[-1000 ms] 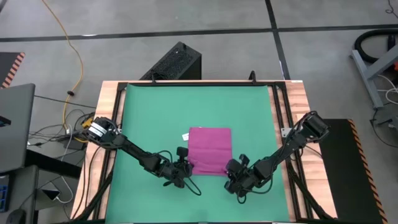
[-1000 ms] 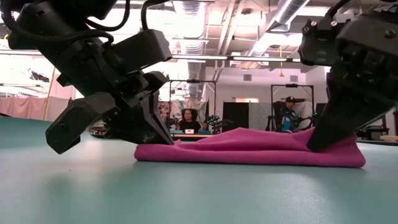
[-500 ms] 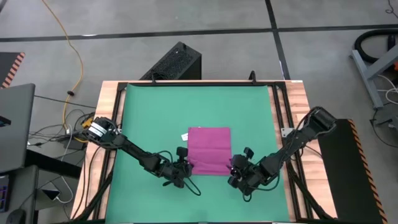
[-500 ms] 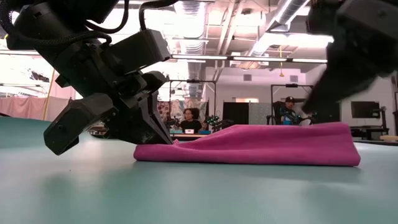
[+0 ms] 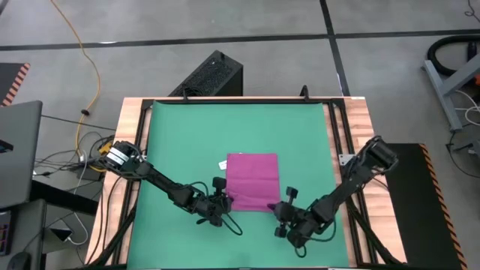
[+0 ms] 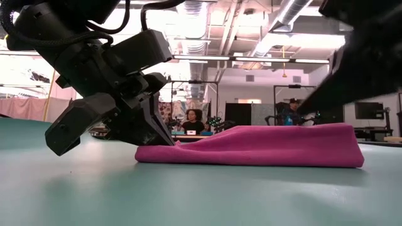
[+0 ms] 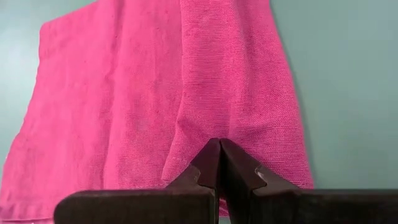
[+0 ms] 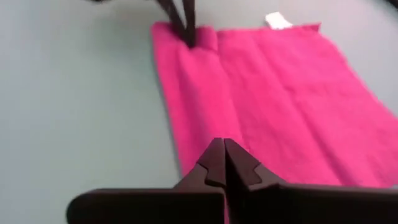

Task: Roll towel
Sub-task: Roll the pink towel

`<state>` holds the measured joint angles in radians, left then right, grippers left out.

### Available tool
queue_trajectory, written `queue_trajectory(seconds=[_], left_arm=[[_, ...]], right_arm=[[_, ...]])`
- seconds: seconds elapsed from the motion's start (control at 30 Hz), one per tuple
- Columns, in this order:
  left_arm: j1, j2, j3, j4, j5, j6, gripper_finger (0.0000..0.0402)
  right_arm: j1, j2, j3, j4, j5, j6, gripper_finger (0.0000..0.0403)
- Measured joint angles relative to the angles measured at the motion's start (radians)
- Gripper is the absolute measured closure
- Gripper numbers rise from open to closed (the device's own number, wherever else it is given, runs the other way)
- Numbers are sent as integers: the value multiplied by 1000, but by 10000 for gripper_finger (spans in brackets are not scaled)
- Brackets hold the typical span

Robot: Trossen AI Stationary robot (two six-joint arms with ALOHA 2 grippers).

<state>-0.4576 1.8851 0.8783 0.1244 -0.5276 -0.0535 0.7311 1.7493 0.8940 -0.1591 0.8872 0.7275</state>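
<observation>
Pink towel (image 5: 252, 182) lying flat on the green mat (image 5: 180, 135) between both grippers, left gripper (image 5: 223, 199) pinched shut on its near left corner, right gripper (image 5: 282, 213) closed empty just off the right corner.

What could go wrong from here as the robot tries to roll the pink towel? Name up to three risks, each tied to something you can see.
1. The left gripper is shut on the towel at one near corner, while the right gripper is shut just off the other and seems to hold nothing. A roll started this way would probably skew.
2. The near edge is already folded into a raised band; pulling from one side could bunch it rather than roll it.
3. The green mat looks smooth, so the towel may slide.
</observation>
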Motion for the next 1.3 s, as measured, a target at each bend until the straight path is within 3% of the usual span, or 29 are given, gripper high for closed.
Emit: queue_trajectory(seconds=[0.3,0.53,0.73,0.8,0.97,1.13,1.3], left_arm=[[-14,-8,7,-22,0,-20,401],[-88,-94,65,-160,-49,-57,401],[-131,-111,49,-21,-135,52,402],[-118,-93,13,106,-132,99,402],[-64,-38,-62,243,-152,115,402],[-19,12,-84,199,-147,13,401],[-15,14,-85,151,-124,-66,401]], right_arm=[[-61,104,0,29,-93,7,390],[-99,161,5,55,-131,55,390],[-97,166,2,70,-136,52,388],[-97,166,2,83,-139,40,388],[-97,166,1,90,-146,35,388],[-93,160,13,79,-121,25,385],[-68,104,39,3,-76,-108,364]])
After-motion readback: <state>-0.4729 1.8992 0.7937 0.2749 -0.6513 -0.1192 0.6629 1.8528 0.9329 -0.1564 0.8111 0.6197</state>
